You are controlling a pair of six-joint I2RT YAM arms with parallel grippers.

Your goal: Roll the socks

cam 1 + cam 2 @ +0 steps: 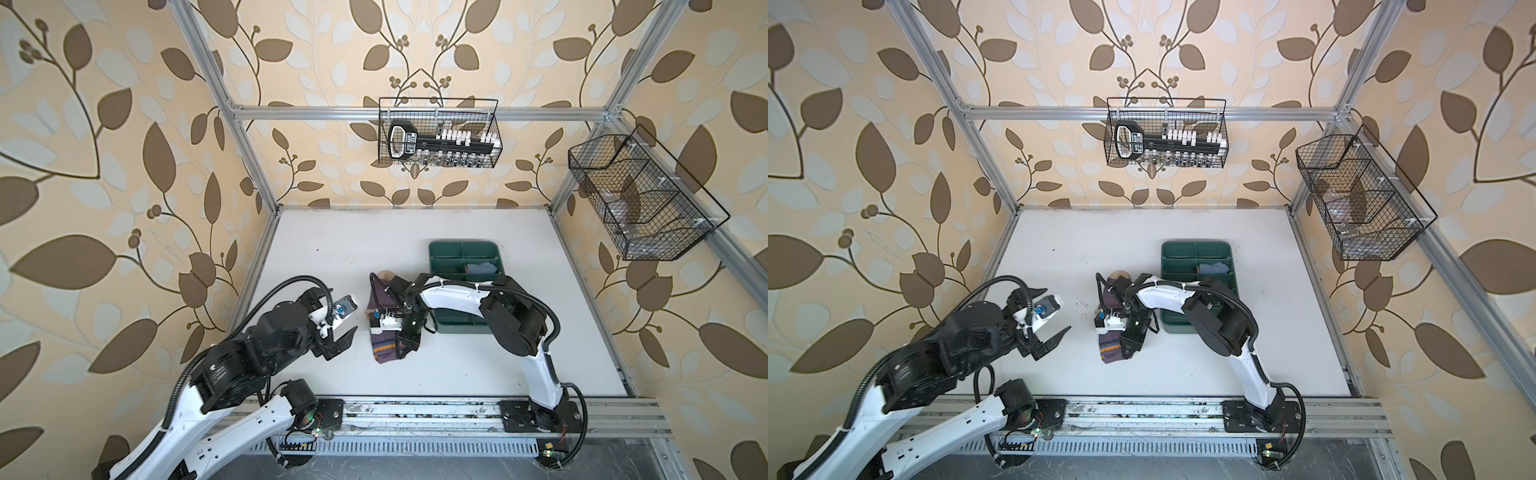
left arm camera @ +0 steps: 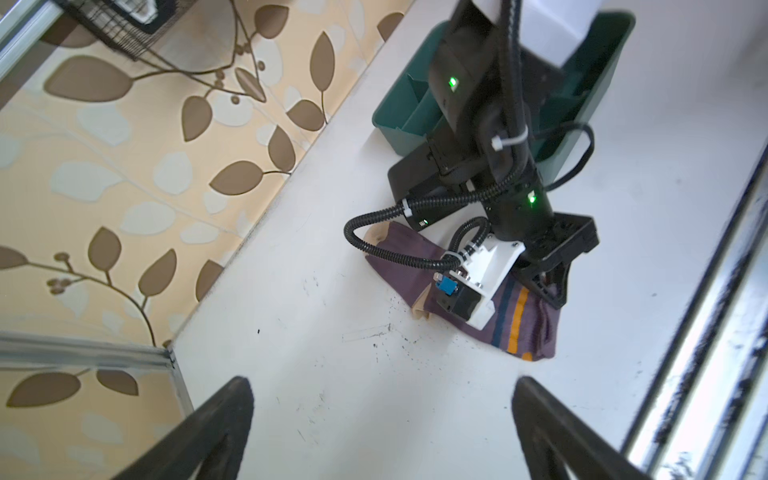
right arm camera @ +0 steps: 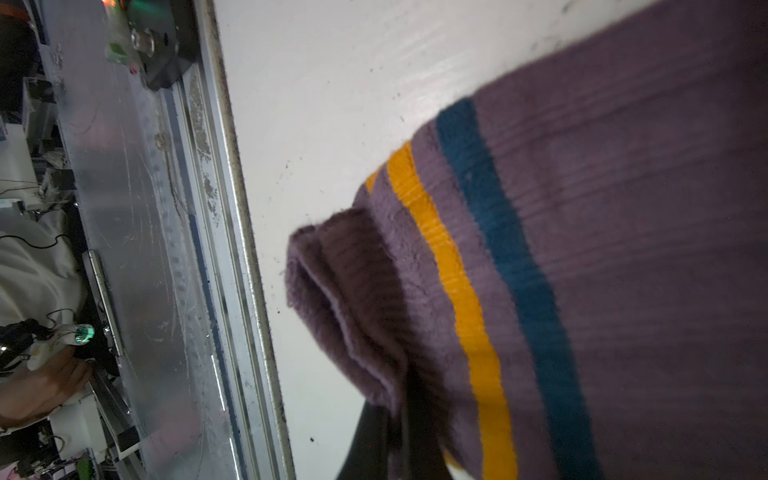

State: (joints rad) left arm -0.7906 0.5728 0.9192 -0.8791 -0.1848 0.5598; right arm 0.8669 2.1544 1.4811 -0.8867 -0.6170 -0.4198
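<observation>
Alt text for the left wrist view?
The right tool pinches the striped cuff end of a purple ribbed sock lying on the white table. A green divided plastic bin sits beyond that arm; the left tool is open and empty.

We see the purple sock (image 1: 381,306) stretched flat along the counter (image 1: 324,257), its tan toe at the far end and its tan heel showing at the left edge; the ribbed cuff, with orange and blue stripes, lies at the near end; one cuff corner is folded over, pinched in the right end effector (image 2: 547,293); the grey-blue sock (image 1: 481,268) sits bunched in a right-hand compartment of the green tray (image 1: 461,243), well apart; its markings are too small to tell.
</observation>
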